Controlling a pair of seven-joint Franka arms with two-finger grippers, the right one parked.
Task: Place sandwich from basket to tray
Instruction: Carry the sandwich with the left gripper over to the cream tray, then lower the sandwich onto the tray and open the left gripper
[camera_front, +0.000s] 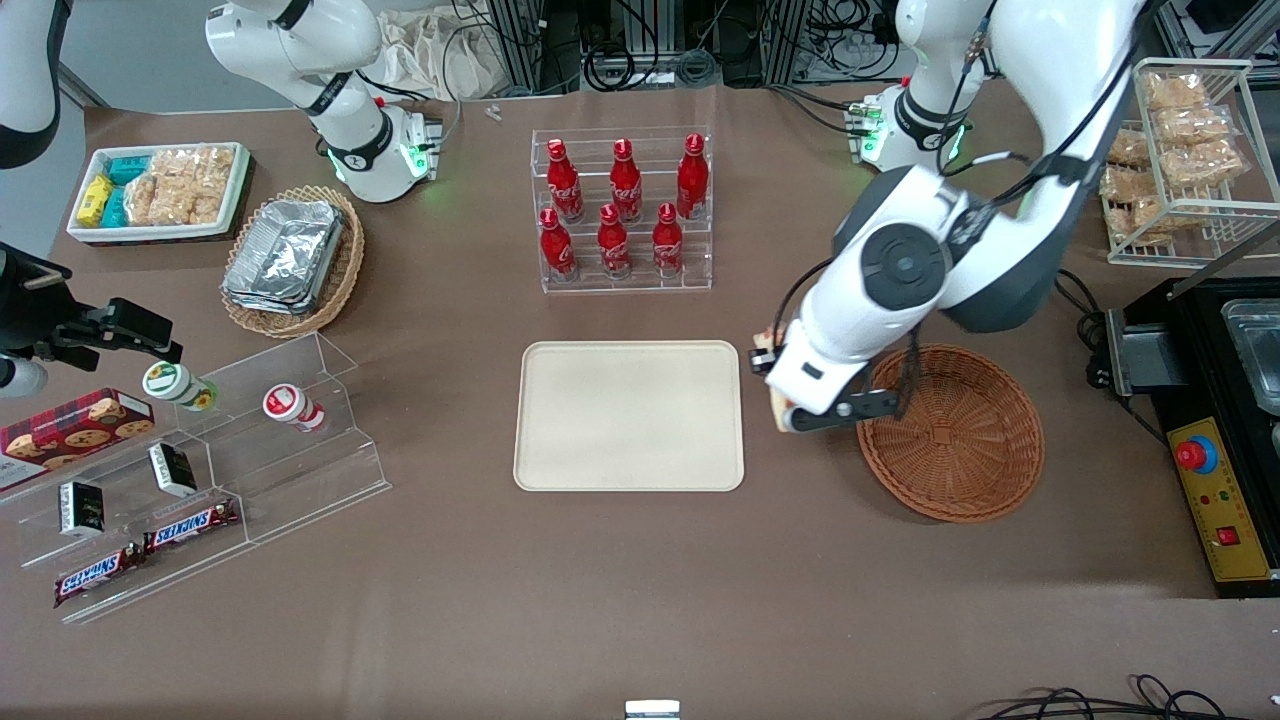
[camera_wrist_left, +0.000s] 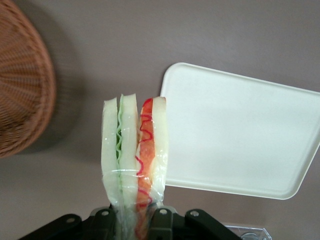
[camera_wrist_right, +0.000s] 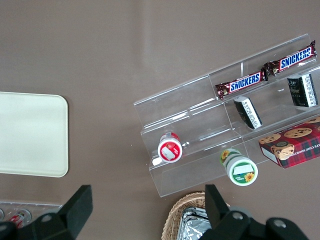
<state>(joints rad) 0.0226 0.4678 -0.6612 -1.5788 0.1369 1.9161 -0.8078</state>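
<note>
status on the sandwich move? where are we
Done: the sandwich is out of the basket, which shows nothing inside. In hand: the gripper is shut on the wrapped wedge and hangs above bare table between the basket and the tray, close to the tray's edge. Left: carry it over the tray, which has nothing on it, lower it and release.
</note>
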